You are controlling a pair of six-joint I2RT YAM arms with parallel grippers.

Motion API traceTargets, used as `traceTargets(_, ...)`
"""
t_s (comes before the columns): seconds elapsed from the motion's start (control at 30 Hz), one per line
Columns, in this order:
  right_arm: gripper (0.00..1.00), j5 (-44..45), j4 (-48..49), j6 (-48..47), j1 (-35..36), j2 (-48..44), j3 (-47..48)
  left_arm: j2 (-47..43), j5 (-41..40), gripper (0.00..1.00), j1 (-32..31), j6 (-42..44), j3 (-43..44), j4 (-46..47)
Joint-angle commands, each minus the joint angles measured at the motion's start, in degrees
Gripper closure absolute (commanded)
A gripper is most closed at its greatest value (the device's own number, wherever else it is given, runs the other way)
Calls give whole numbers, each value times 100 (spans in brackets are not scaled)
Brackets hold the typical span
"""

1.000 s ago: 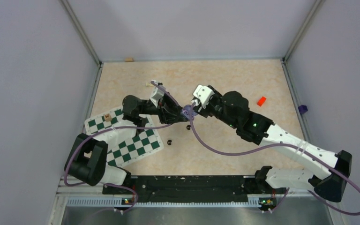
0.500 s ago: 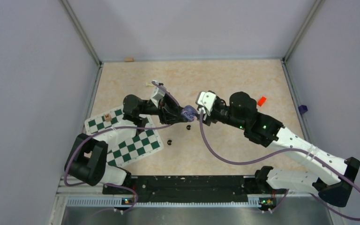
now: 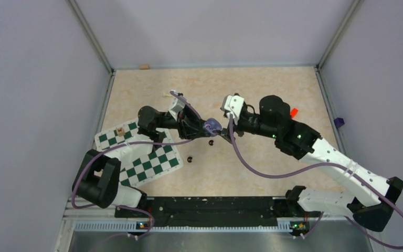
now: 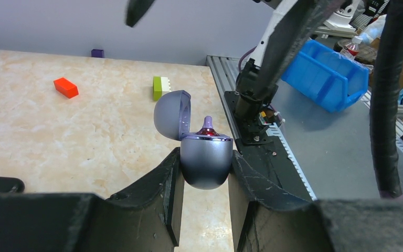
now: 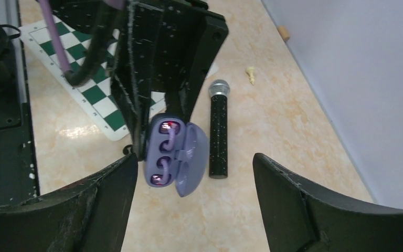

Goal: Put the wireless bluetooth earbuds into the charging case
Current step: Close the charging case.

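My left gripper (image 3: 205,127) is shut on the pale purple charging case (image 3: 212,125) and holds it above the table with its lid open. In the left wrist view the gripper (image 4: 205,154) pinches the case (image 4: 205,163) from both sides, and a purple earbud (image 4: 208,124) pokes up from it. In the right wrist view the case (image 5: 160,131) holds two purple earbuds (image 5: 171,139), one in each socket. My right gripper (image 5: 194,157) is open and empty, just short of the case; from above it (image 3: 224,129) sits to the case's right. Two black earbuds (image 3: 211,142) (image 3: 190,158) lie on the table.
A green-and-white chessboard (image 3: 152,160) lies at the left under my left arm. A black microphone (image 5: 219,131) lies beyond the case. A cream chess piece (image 3: 166,94), a red block (image 3: 293,112), a purple block (image 3: 338,122) and a green-yellow block (image 4: 160,87) lie scattered.
My right gripper has drawn back from the case to the right, and the right arm has swung that way. The left gripper keeps the case in place.
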Motion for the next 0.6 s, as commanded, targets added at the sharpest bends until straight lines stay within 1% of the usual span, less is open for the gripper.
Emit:
traceTargets(0.0, 17, -158, 180, 405, -326, 149, 318, -170, 31, 100, -31, 34, 208, 265)
traceTargets(0.13, 10, -743, 133, 666, -659, 336, 343, -193, 54, 100, -43, 25, 214, 273)
traceTargets(0.23, 10, -1443, -84, 861, -919, 582, 489, -213, 57, 100, -49, 25, 198, 274)
traceTargets(0.33, 10, -2227, -435, 832, -1021, 752, 647, -239, 52, 100, -46, 41, 186, 270)
traceTargets(0.47, 10, -3198, -768, 690, -1027, 658, 738, -247, -15, 100, -48, 118, 147, 256)
traceTargets(0.57, 10, -3667, -943, 625, -1022, 523, 818, -217, -53, 100, -49, 162, 156, 232)
